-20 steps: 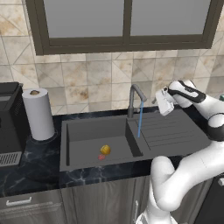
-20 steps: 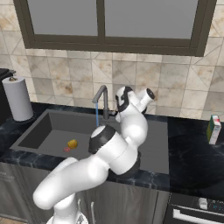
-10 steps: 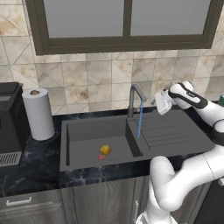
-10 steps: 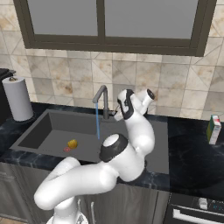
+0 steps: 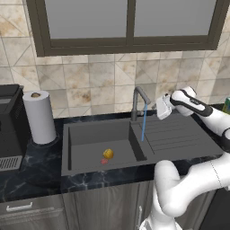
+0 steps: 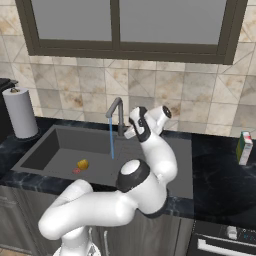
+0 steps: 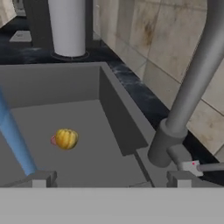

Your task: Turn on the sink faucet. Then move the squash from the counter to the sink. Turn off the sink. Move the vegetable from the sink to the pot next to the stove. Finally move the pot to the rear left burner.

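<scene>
The squash (image 5: 108, 153) lies on the floor of the sink (image 5: 81, 134) basin, beside the small red drain mark (image 5: 103, 161). In the hand view the squash (image 7: 66, 138) sits left of centre on the basin floor, apart from the basin walls.

The sink faucet (image 5: 139, 101) stands upright at the rear rim of the sink, where the basin meets the ribbed drainboard (image 5: 175, 134). A blue water stream (image 5: 143, 122) falls from the downturned spout. In the right base view the stream (image 6: 111, 139) descends into the basin to the right of the squash (image 6: 83, 164), not touching it.

The gripper (image 5: 162, 108) hovers just beside the faucet, on its drainboard side, at about spout height. Its jaws stand wide apart and hold nothing. In the hand view the faucet stem (image 7: 192, 83) rises at the right, with its round base near the right finger tip (image 7: 183, 178).

The sink is set into the counter (image 5: 36, 164). A paper towel roll (image 5: 39, 117) stands upright on the counter left of the basin, next to a black appliance (image 5: 10, 126). A small carton (image 6: 244, 147) stands on the counter well to the right of the sink.
</scene>
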Available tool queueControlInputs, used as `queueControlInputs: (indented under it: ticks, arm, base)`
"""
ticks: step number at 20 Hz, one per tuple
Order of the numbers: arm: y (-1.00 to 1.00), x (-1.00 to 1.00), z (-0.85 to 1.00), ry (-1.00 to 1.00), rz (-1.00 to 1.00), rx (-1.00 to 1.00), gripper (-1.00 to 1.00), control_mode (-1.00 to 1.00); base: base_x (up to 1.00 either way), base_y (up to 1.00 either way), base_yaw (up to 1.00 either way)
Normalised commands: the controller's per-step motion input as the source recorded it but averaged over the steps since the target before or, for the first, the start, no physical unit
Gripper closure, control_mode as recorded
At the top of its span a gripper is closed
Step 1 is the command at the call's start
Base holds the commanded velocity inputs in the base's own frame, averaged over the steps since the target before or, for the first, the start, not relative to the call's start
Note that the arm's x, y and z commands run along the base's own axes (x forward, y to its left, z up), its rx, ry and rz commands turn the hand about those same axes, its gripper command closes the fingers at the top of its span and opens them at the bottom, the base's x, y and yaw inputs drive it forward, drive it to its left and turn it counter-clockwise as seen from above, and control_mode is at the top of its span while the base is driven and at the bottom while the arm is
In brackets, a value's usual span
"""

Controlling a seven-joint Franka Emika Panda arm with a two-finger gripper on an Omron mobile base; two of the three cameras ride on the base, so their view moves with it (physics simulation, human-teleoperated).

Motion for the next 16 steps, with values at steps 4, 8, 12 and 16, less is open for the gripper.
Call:
queueControlInputs:
  ticks: [4,8,12,16]
  arm:
    - [0.18,0.0,0.0,0.0,-0.04,0.0,-1.0,-1.0]
    - [0.22,0.0,0.0,0.0,0.0,0.0,-1.0,-1.0]
    - [0.19,0.02,0.0,0.0,0.0,0.0,-1.0,-1.0]
    - [0.18,0.03,0.0,0.0,0.0,0.0,-1.0,-1.0]
  base:
    - [0.0,0.0,0.0]
    - [0.0,0.0,0.0]
    - [0.0,0.0,0.0]
    - [0.0,0.0,0.0]
